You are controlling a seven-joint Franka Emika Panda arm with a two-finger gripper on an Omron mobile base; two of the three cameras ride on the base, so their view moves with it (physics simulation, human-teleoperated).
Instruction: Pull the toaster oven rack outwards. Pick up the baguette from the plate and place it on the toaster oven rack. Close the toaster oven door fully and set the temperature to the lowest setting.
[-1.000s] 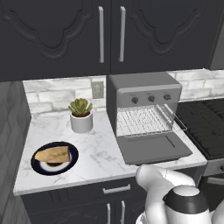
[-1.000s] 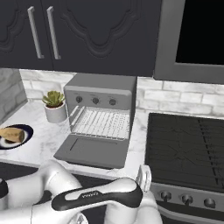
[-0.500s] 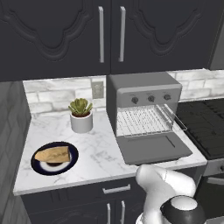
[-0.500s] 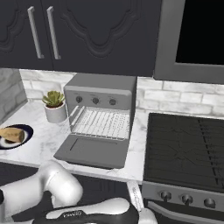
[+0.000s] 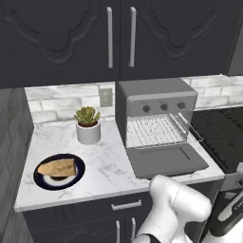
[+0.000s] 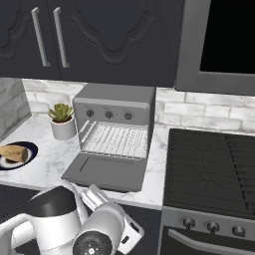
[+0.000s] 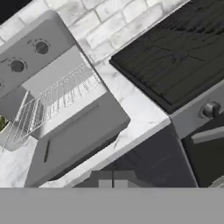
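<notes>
While jaws sit closed, empty — potted plant (image 5: 87, 124) btwn plate (image 5: 43, 179) & toaster oven (image 5: 154, 102).

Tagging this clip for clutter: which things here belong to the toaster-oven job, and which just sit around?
Job:
toaster oven
toaster oven rack, pulled out
toaster oven door, open
baguette
plate

Bystanders:
potted plant
stove
wall outlet

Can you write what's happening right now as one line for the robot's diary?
door: toaster oven door open flat | rack: toaster oven rack pulled out, bare | baguette: on plate | gripper: shut, holding nothing
</notes>
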